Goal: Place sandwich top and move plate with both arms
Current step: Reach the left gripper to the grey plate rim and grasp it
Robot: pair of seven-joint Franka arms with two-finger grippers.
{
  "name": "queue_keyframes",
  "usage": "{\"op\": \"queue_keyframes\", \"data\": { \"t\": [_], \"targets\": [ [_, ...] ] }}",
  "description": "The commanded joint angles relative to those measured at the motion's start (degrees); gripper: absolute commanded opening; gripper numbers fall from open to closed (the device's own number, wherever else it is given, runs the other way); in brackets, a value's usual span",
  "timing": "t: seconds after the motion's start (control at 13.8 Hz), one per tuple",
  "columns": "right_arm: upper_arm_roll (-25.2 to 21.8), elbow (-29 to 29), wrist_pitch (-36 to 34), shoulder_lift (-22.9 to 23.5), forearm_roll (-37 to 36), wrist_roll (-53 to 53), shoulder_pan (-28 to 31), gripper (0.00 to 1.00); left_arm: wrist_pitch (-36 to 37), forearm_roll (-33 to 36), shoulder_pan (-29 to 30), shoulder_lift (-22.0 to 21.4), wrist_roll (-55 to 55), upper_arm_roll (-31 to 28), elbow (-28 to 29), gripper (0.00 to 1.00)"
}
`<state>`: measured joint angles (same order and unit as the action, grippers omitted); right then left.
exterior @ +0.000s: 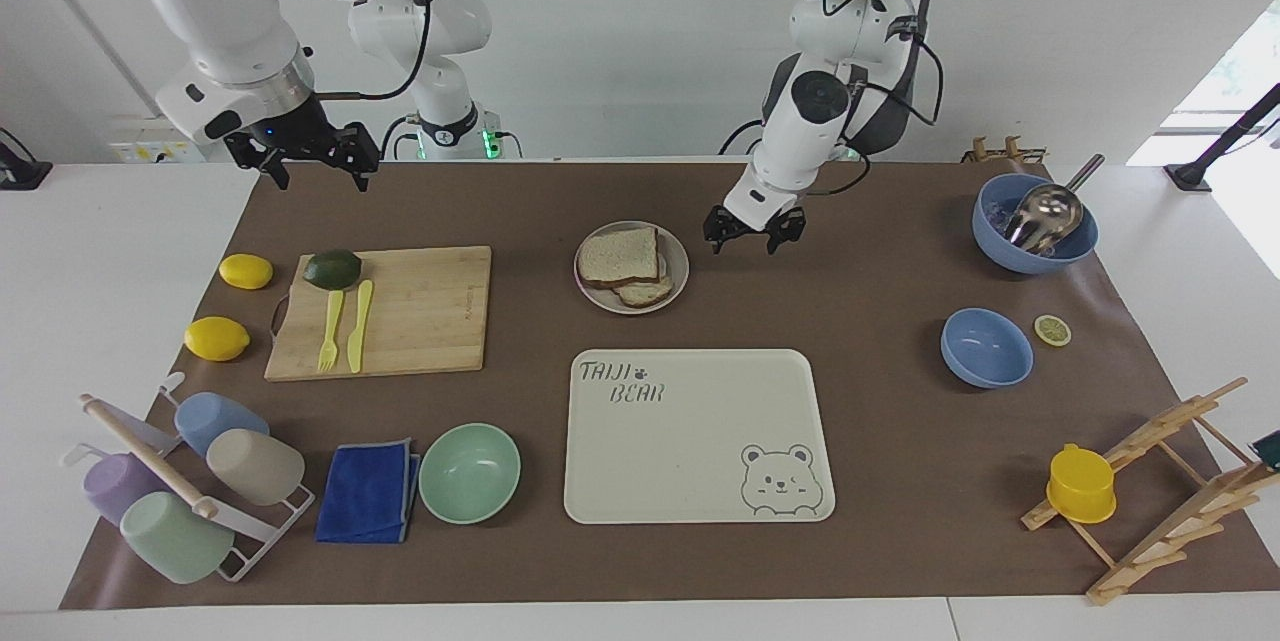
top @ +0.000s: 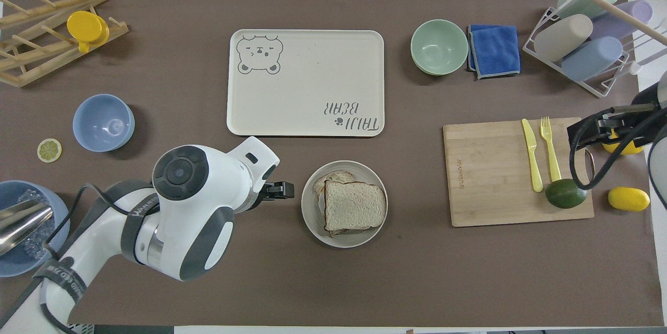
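The sandwich top [exterior: 620, 257] lies on the plate [exterior: 680, 266] (bread already stacked), so carrying the plate remains. The left gripper [exterior: 742, 236] hangs beside the plate, jaws wide; the right gripper [exterior: 305, 159], also wide, must cross over to it.

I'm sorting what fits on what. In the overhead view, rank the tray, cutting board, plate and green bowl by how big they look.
1. tray
2. cutting board
3. plate
4. green bowl, though it lies farther from the robots, so its gap to the plate is less sure.
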<state>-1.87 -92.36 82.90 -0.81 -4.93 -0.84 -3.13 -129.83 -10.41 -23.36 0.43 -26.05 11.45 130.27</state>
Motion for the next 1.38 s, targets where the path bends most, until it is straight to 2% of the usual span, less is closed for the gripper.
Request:
{"op": "queue_keyframes", "data": {
  "t": [0.0,0.29,0.51,0.94,1.16,1.23,1.31],
  "targets": [
    [0.2,1.04,-0.46,0.37,1.33,-4.52,2.16,1.0,-8.21,-0.49,-3.61,3.68,-2.86,-0.99,2.0,1.0],
    [-0.15,0.78,-0.46,0.11,1.59,-4.7,2.34,1.0,-9.74,-0.66,-4.94,5.28,-2.69,-0.9,1.92,1.0],
    [-0.85,1.22,-0.37,0.46,1.59,-4.87,2.16,1.0,-10.0,-1.72,-5.03,5.54,-2.6,-0.9,1.92,0.9],
    [-1.74,0.96,-0.28,0.28,2.03,-0.93,1.81,1.0,-11.06,-3.21,-6.78,5.72,-2.6,-0.9,1.92,0.83],
    [-2.17,0.96,-0.37,0.37,2.03,-1.27,1.72,1.0,-10.97,-3.21,-6.96,5.81,-2.16,-0.9,1.92,0.53],
    [-2.09,0.96,-0.45,0.37,2.03,-1.36,1.72,1.0,-10.97,-3.3,-8.0,5.81,-2.16,-0.9,2.01,0.37],
    [-2.0,0.96,-0.46,0.29,2.03,-1.44,1.72,1.0,-10.97,-3.3,-8.45,5.89,-2.16,-0.9,2.01,0.26]
  ]
}}
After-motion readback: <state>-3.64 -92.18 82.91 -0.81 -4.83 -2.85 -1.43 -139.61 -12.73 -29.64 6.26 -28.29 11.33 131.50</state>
